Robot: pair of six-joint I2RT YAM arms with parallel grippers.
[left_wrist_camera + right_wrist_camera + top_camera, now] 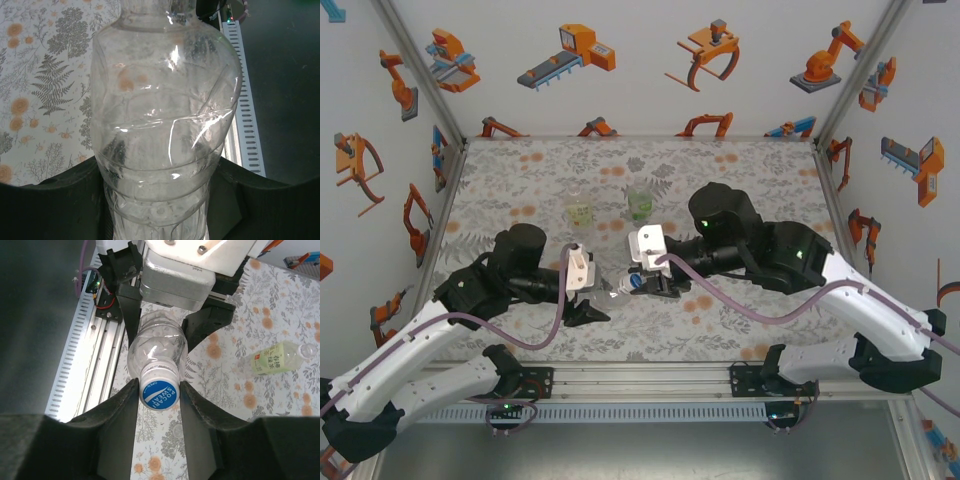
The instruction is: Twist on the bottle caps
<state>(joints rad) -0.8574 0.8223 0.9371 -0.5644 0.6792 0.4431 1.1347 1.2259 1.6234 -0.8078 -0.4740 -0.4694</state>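
Right wrist view: round blue-and-white screw cap point(158, 391) on the neck of the clear colourless plastic bottle point(157, 347), pinched by the narrow right hand point(158, 386). Left wrist view: the bottle's body clasped in the left hand point(156, 197).

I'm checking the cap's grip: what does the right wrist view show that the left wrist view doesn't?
Right wrist: the blue-topped cap on the neck of the colourless bottle, pinched by the right tool, plus a pale yellow-green bottle on the floral cloth. Left wrist: the colourless bottle's belly up close. Shared: the colourless bottle in the left tool, the cloth and slotted rail.
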